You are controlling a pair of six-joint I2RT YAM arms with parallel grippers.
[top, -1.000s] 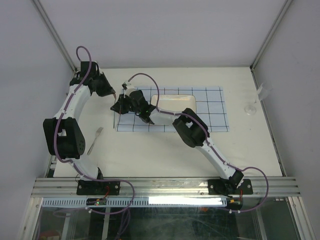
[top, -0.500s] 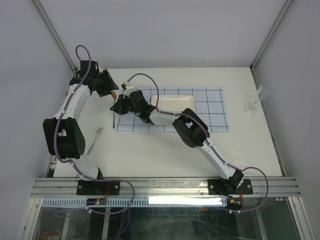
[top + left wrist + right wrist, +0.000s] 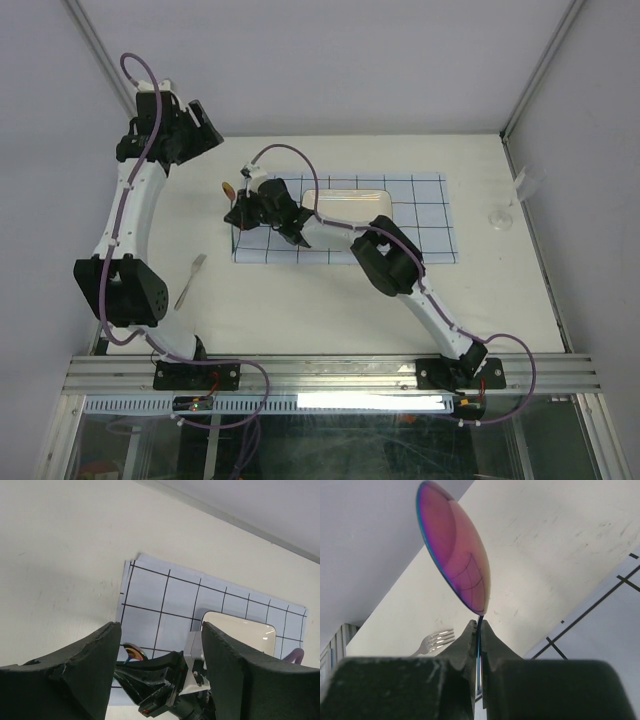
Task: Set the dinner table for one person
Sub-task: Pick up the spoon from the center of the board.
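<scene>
1. The left gripper (image 3: 160, 630) hangs high over the far-left part of the dinner table (image 3: 300, 300), fingers spread wide and holding nothing.
2. The right gripper (image 3: 479, 626) presses its fingers together on the thin handle of a spoon (image 3: 454, 555) (the bowl shines purple and pink). It holds the spoon above the left end of the pale-blue gridded cloth (image 3: 420, 225).
3. A white rectangular plate (image 3: 350, 198) lies on that cloth, partly hidden by the right arm.
4. A fork (image 3: 190, 281) lies on the bare tabletop, left of the cloth and apart from it.
5. A small clear glass (image 3: 497, 215) stands near the table's right edge; its contents cannot be told.
</scene>
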